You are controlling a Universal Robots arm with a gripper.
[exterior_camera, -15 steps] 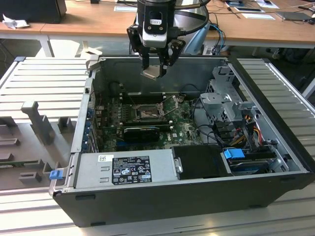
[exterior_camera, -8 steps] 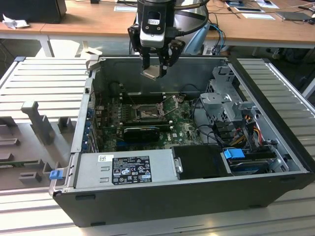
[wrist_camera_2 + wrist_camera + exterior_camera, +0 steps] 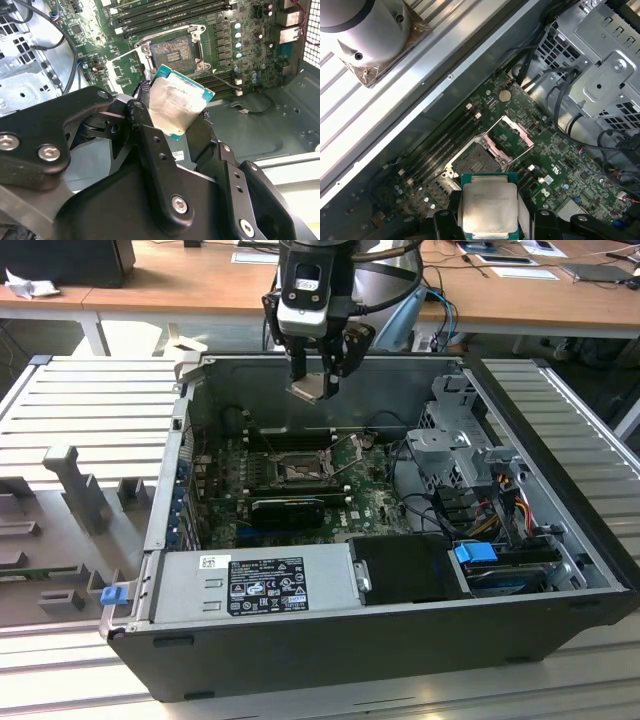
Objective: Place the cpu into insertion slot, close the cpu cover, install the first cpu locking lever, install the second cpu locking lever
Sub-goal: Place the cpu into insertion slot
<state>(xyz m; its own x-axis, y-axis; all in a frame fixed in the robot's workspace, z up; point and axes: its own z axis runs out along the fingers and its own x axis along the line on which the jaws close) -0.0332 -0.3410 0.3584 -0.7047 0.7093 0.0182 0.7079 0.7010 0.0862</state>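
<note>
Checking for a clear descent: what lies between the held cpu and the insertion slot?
Nothing. In the exterior view the cpu, held by the gripper, hangs above the open insertion slot with only air between them.

- Open air above the dark-framed square insertion slot (image 3: 298,472).
- Raised silver frame-shaped metal cpu cover (image 3: 520,131) stands just beside it.
- Grey metal drive cage (image 3: 450,438) crowds the exterior view's right.
</note>
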